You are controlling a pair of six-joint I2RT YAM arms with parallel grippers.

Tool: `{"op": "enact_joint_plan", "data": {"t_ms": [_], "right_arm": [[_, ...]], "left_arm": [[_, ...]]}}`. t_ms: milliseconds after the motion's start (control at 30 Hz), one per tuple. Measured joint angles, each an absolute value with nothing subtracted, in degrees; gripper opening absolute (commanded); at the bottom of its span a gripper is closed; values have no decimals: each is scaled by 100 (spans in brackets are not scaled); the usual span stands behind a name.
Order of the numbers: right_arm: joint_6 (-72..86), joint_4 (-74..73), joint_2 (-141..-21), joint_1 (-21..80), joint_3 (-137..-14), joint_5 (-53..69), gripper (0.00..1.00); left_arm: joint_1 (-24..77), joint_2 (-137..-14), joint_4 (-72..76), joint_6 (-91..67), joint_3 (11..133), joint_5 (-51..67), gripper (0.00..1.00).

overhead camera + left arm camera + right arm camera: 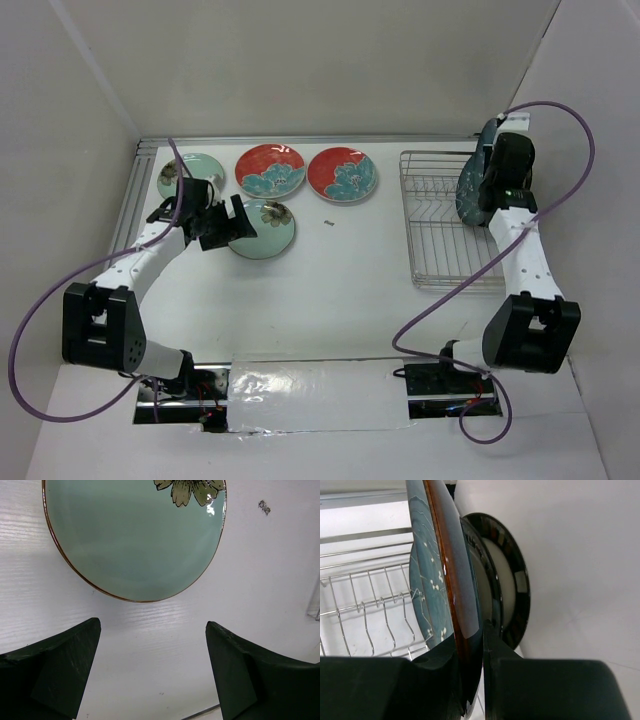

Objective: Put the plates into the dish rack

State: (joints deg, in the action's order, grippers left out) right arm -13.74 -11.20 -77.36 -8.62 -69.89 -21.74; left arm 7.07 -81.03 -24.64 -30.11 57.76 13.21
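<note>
My right gripper (492, 190) (470, 635) is shut on the rim of a speckled dark teal plate (472, 185) (451, 565) with a brown underside. It holds the plate upright over the far right part of the silver wire dish rack (440, 235) (365, 610). Beige plates with dark striped rims (512, 587) stand just behind it. My left gripper (228, 222) (152, 625) is open and empty, just short of the near edge of a pale mint plate with a dark flower (266, 230) (135, 540). Another mint plate (192, 175) and two red plates with blue flowers (270, 170) (342, 173) lie flat at the back.
A small dark speck (328, 222) (264, 506) lies on the white table between the plates and the rack. A metal rail (135, 190) runs along the table's left and back edges. White walls close in on three sides.
</note>
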Motion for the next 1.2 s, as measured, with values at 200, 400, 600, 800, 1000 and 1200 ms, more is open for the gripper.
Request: {"op": "enact_joint_plan", "data": {"t_ms": [200, 400, 600, 800, 1000, 1200], "right_arm": [[-1203, -998, -8003, -1057, -6777, -1599, 0], [-1135, -926, -8241, -1066, -6517, -1328, 0], [-1076, -784, -8549, -1066, -6414, -1216, 3], [-860, -558, -8759, -1050, -6438, -1131, 52], [-659, -475, -8757, -871, -6960, -1208, 67], [-244, -626, -8720, -432, -7588, -1105, 74]], "left_arm": [[707, -8123, -2460, -3011, 5778, 1323, 99], [707, -8136, -2458, -3011, 5778, 1332, 99], [707, -8173, -2443, -2995, 5778, 1372, 99], [707, -8211, -2379, -2998, 5778, 1549, 99], [709, -8213, -2163, -3033, 5778, 1872, 99], [709, -8322, -2029, -3212, 5802, 2154, 99]]}}
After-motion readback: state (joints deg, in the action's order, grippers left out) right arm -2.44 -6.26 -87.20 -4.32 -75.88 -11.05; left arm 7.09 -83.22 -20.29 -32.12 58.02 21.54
